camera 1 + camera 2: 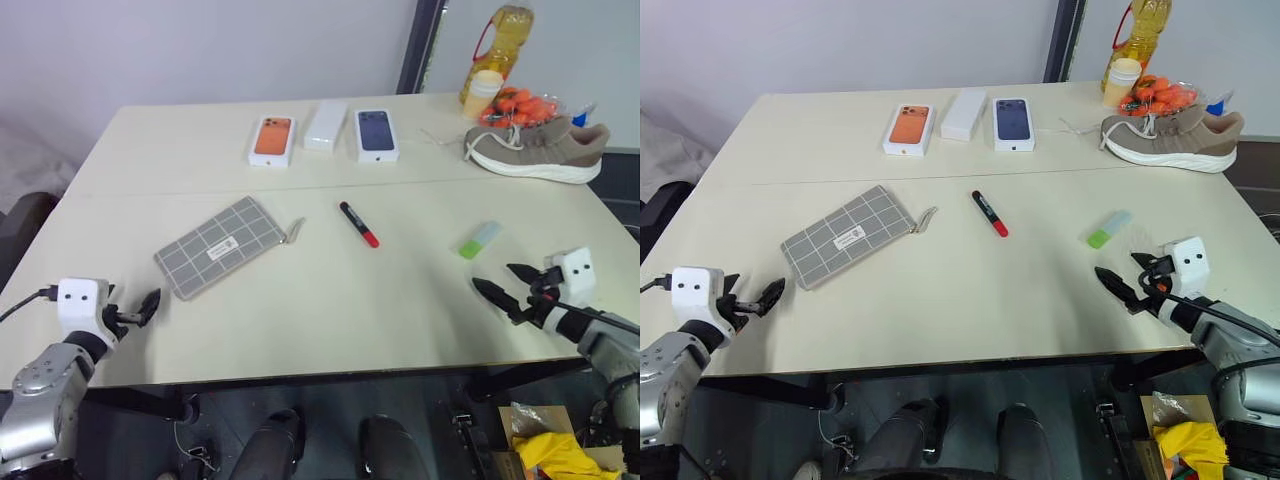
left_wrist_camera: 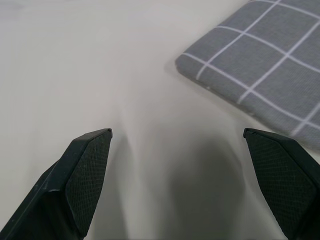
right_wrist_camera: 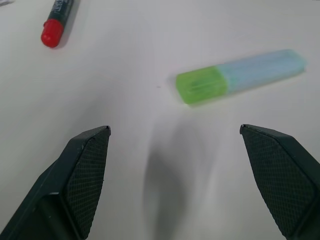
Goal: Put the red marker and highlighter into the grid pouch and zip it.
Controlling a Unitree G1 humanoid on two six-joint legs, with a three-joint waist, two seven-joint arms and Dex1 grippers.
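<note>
Claws: we see left claw (image 1: 140, 308) and right claw (image 1: 508, 285) both spread wide, empty.
Pouch (image 1: 220, 246): left-centre, near red marker (image 1: 358, 223).
Highlighter (image 1: 479, 239): right.

left gripper (image 2: 177, 137): fingers spread wide, nothing between them | grid pouch (image 2: 262, 70): grey corner with white lines, flat on pale table (image 2: 75, 65), beyond fingertips, apart
</note>
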